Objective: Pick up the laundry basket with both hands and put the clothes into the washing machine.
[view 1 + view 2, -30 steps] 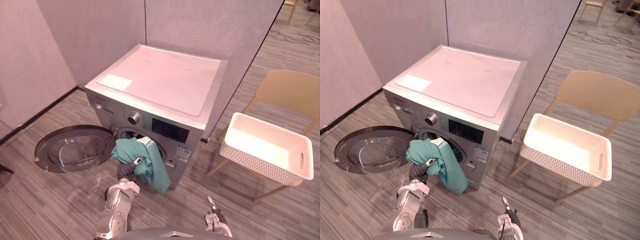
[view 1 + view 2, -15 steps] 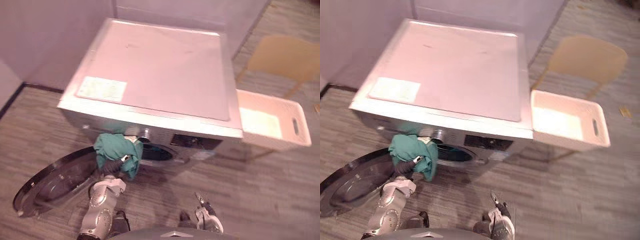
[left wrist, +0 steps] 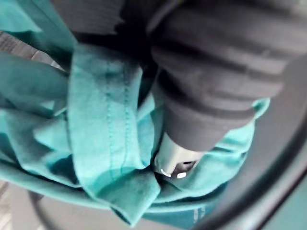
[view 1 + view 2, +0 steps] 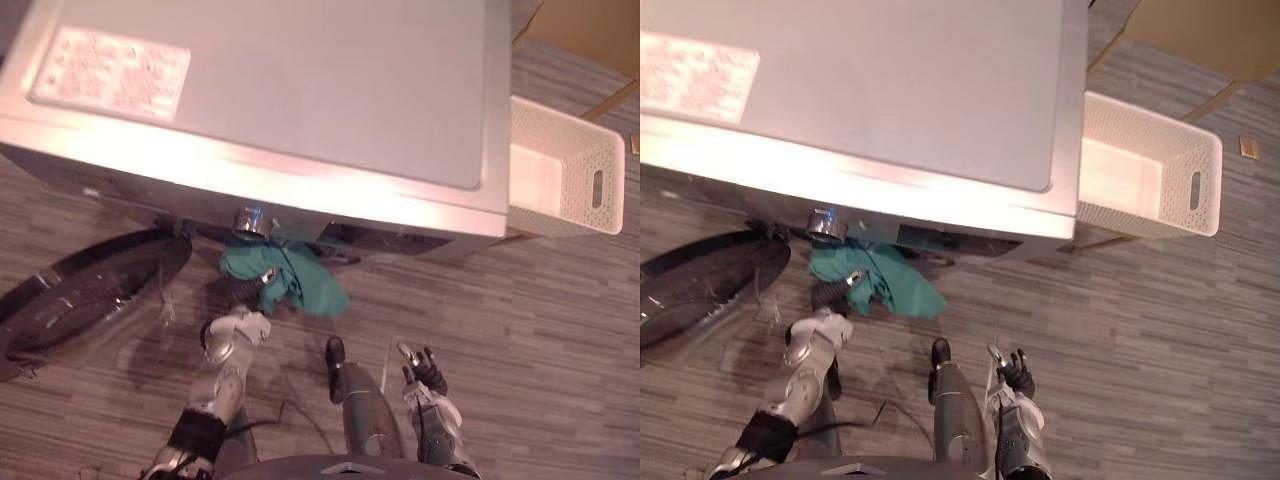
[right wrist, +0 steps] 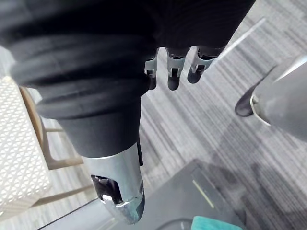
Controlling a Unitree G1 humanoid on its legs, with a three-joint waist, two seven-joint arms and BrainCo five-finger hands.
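The silver washing machine (image 4: 300,90) stands at the far side, seen from above. Its round door (image 4: 90,290) hangs open to the left, over the grey plank floor (image 4: 540,330). A pale wooden chair (image 4: 590,28) stands to the right of the machine, and the white perforated laundry basket (image 4: 590,150) sits on it, just beside the machine's right side. A teal garment (image 4: 300,285) hangs bunched at the drum opening, just below the control knob (image 4: 248,220). The left hand (image 4: 245,292) has its fingers and thumb closed into this cloth. The right hand (image 4: 422,368) hangs low and near, well apart from the machine, fingers loosely relaxed and holding nothing.
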